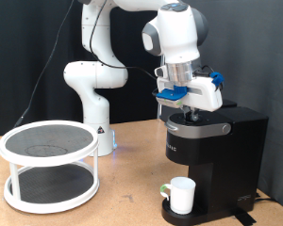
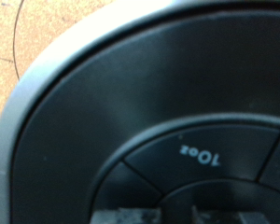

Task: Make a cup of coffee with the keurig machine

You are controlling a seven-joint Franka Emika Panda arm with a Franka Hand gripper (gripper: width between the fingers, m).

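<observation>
The black keurig machine (image 1: 215,151) stands at the exterior view's right on the wooden table. The white cup (image 1: 181,195) sits on its round drip tray (image 1: 179,215), handle toward the exterior view's left. My gripper (image 1: 190,111) points straight down and is pressed against the machine's silver-rimmed top panel (image 1: 200,129). The wrist view is filled by that panel at very close range: a silver rim (image 2: 47,84), black surface and a button marked 10oz (image 2: 201,152). The fingers do not show clearly in the wrist view.
A white two-tier round rack (image 1: 50,165) with dark mesh shelves stands at the exterior view's left. The arm's white base (image 1: 90,94) is behind it. Bare wooden tabletop (image 1: 123,198) lies between the rack and the machine.
</observation>
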